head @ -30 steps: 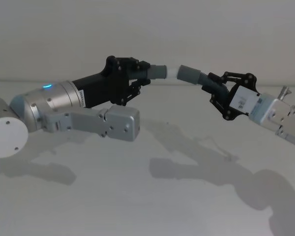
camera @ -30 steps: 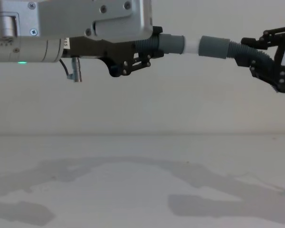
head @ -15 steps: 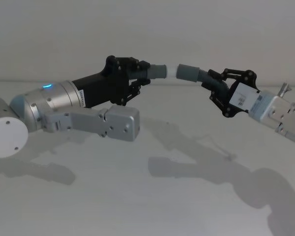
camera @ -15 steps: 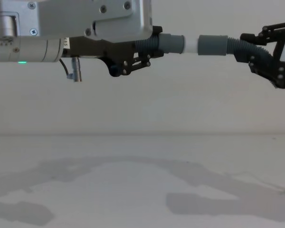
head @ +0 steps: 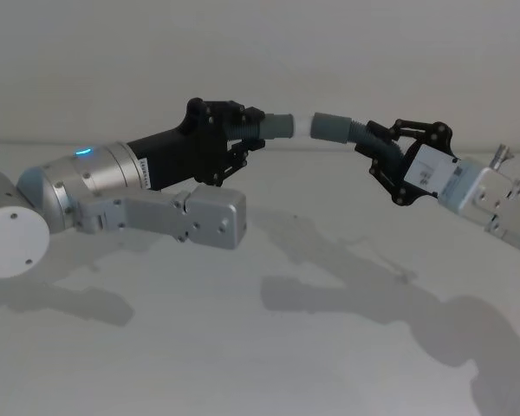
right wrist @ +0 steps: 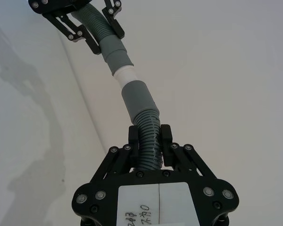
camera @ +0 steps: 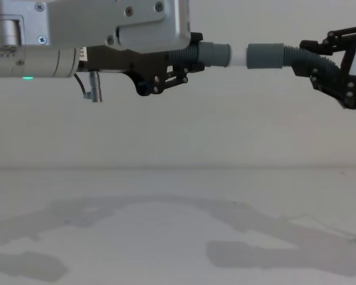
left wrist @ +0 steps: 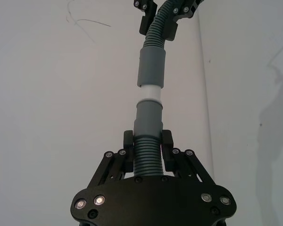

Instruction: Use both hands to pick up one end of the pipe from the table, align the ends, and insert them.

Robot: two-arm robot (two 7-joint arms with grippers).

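Observation:
Both pipe pieces are held in the air above the white table (head: 260, 347). My left gripper (head: 247, 130) is shut on the ribbed body of the piece with the white stub (head: 304, 125) (camera: 238, 55) (left wrist: 148, 92). My right gripper (head: 383, 149) is shut on the ribbed body of the other piece, whose wide grey collar (head: 332, 126) (camera: 265, 56) (right wrist: 136, 96) faces the stub. The stub's tip meets the collar's mouth, with a band of white still showing between the two collars. The two pieces stand nearly in line in the chest view.
Arm shadows lie on the table (camera: 166, 237) beneath the pipe. A plain pale wall (head: 260, 52) rises behind the table's far edge. My left arm's silver body (head: 95, 182) stretches across the left side.
My right gripper has lifted slightly and levelled its piece, bringing the wide collar more in line with the white stub. The left gripper has held still.

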